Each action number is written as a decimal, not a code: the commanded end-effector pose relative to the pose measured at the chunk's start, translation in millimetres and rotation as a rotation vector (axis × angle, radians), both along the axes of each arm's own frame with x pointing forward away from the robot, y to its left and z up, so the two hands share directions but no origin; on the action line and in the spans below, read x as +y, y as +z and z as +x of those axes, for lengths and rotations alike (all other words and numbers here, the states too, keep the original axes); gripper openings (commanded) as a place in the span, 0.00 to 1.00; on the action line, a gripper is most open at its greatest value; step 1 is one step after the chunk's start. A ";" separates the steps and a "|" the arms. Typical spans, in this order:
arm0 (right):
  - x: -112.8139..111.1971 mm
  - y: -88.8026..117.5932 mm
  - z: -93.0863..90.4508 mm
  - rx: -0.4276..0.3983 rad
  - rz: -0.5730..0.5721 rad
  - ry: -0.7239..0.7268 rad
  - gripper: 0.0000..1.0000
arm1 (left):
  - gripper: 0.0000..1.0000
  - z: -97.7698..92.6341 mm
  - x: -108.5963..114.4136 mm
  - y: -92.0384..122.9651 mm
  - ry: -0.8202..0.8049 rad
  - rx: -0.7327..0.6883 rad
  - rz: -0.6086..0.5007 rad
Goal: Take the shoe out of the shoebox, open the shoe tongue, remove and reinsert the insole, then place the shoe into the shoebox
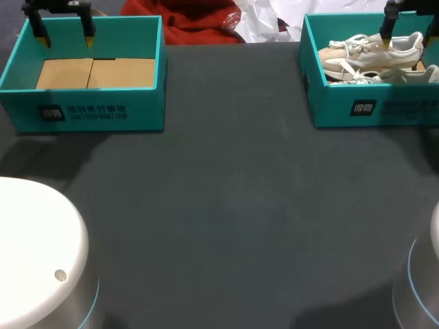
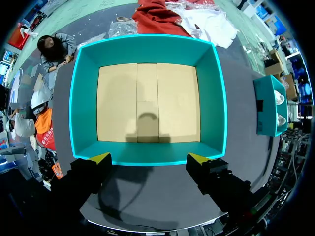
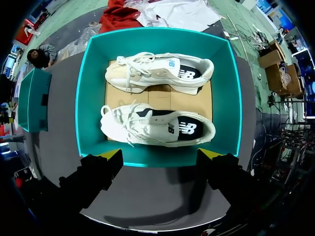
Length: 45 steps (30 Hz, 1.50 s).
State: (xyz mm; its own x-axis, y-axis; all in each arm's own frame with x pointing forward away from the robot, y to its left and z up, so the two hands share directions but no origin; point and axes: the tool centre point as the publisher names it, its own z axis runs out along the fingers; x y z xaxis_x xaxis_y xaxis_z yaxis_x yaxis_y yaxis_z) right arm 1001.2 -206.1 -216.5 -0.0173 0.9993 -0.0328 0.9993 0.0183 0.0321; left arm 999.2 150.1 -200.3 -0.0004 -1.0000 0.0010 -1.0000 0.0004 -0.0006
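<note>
Right gripper (image 3: 161,154) and left gripper (image 2: 149,158) gape empty, while only the right wrist view shows both shoes (image 3: 157,127) whole.

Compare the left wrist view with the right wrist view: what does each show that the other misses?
Left wrist only: the bare cardboard floor of the empty shoebox, with the open left pincer over its near wall. Right wrist only: two white shoes in full, the far shoe and the near shoe, lying side by side in the second shoebox, ahead of the open right pincer. Both: the dark table and both teal shoeboxes, each view catching the other box off beside its own.
</note>
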 end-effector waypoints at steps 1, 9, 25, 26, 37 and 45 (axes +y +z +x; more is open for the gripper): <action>-14.5 -13.0 -2.4 -0.003 0.016 -0.002 1.00 | 1.00 0.2 0.0 0.2 0.000 0.000 0.001; -39.8 -29.8 -1.9 0.000 0.000 0.008 1.00 | 1.00 0.2 0.0 0.2 0.000 0.000 0.001; -93.2 -51.7 12.1 0.009 -0.004 0.013 1.00 | 1.00 0.2 0.0 0.2 0.000 0.000 0.001; -95.2 -53.3 12.4 0.011 -0.002 0.014 1.00 | 1.00 0.2 0.0 0.2 0.000 0.000 0.001; -112.3 -69.9 15.8 0.009 0.027 0.015 0.96 | 1.00 0.2 0.0 0.2 0.000 0.000 0.001; -117.4 -82.4 16.8 0.016 0.046 0.022 0.96 | 1.00 0.2 0.0 0.2 0.000 0.000 0.001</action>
State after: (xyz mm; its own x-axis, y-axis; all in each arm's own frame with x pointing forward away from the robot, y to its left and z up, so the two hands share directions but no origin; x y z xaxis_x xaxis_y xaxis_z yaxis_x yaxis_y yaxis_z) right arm 1015.0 -321.9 -295.5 -0.0383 0.9992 0.0086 0.9991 0.0381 0.0209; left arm 999.2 150.1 -200.3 -0.0004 -1.0000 0.0011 -1.0000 0.0004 -0.0006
